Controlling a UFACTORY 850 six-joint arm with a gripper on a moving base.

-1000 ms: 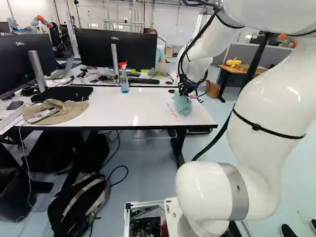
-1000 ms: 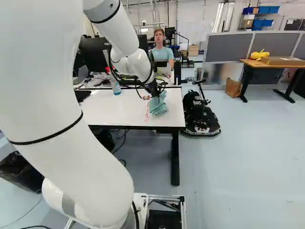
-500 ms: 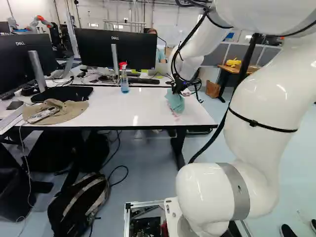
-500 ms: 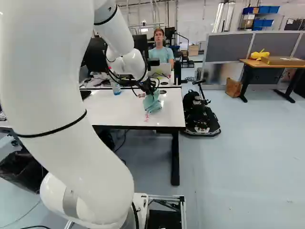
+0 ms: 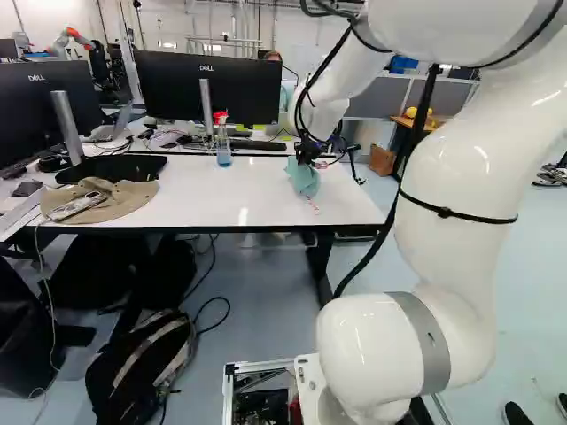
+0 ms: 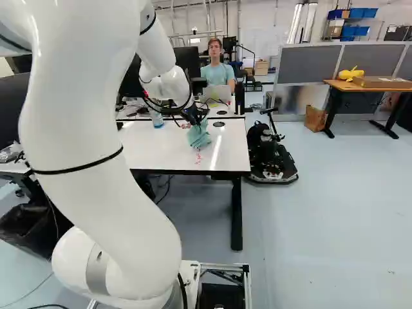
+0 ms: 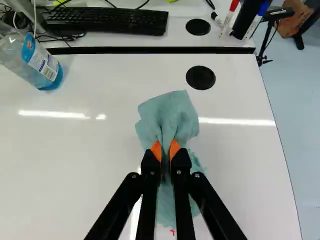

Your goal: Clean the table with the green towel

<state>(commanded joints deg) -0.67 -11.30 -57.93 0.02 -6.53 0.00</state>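
in the wrist view alone, orange pads (image 7: 156,150); green towel (image 7: 169,116) between them

Pale blue floor (image 6: 322,225), grey partitions (image 6: 309,62) behind a brown-topped desk (image 6: 338,84), white wall (image 6: 265,26) farther back

Glossy white arm (image 5: 452,292) is being ringed by black bands (image 5: 456,213) and grey collar (image 5: 427,343); black cabling (image 5: 420,119) is being carried; black tool (image 5: 306,159) is being tipped with orange pads (image 7: 156,151).
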